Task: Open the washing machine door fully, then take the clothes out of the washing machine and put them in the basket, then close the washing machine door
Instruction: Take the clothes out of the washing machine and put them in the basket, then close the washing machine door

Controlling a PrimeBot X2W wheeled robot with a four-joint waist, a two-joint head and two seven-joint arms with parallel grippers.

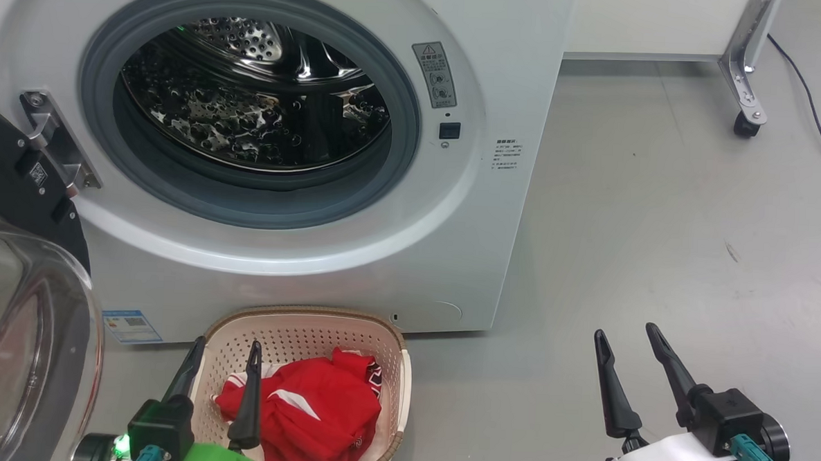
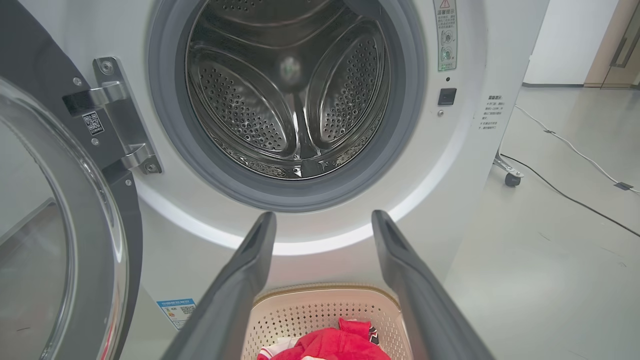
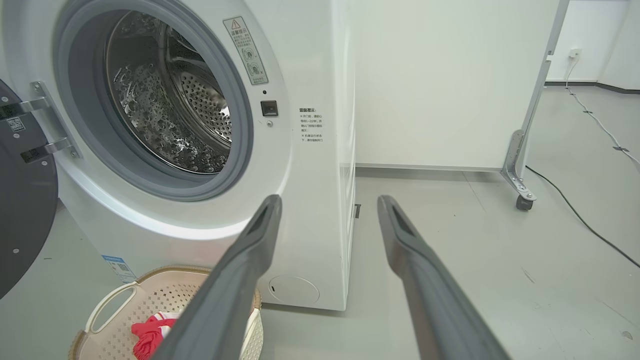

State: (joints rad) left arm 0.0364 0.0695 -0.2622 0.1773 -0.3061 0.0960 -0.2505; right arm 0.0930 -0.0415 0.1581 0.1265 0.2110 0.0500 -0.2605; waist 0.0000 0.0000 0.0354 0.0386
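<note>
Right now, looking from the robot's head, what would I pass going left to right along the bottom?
washing machine door → blue label → basket with the red clothes inside → bare floor → right gripper, fingers apart.

Washing machine (image 1: 512, 124) stands on floor (image 1: 660, 234). Washing machine door (image 1: 4, 171) hangs swung out on the machine's left side. Basket (image 1: 350, 339) on floor directly before machine, below drum opening. Clothes (image 1: 313, 406) lie in basket. Left end effector (image 1: 229, 342) over basket's left part; right end effector (image 1: 624, 330) over floor, well right of basket.
</note>
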